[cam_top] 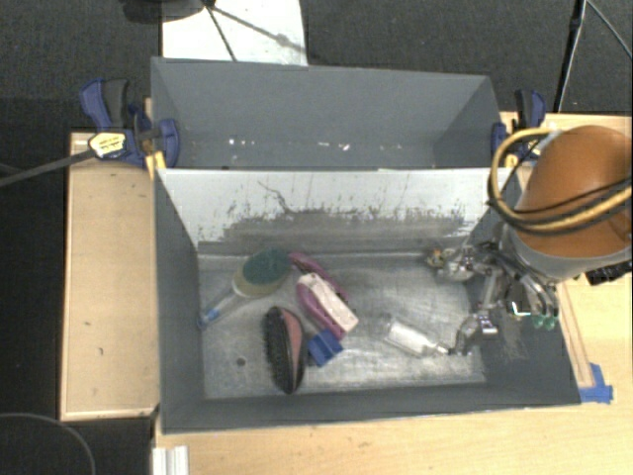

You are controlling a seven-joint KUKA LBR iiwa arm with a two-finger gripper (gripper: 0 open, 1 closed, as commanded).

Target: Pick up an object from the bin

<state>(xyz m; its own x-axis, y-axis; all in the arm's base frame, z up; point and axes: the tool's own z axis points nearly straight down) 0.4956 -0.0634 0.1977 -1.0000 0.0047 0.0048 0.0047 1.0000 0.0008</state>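
Gripper (470, 336), whose opening cannot be told, beside the small clear tube (410, 339): centre over it before you descend.

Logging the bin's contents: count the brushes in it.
2. A green round-headed brush lies at the floor's back left; a black oval brush lies in front of it, near the front wall. The pink thing beside them may hide more.

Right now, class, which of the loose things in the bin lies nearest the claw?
The small whitish tube, just left of the claw. The black brush, blue block, pink bottle and green scrubber lie farther left.
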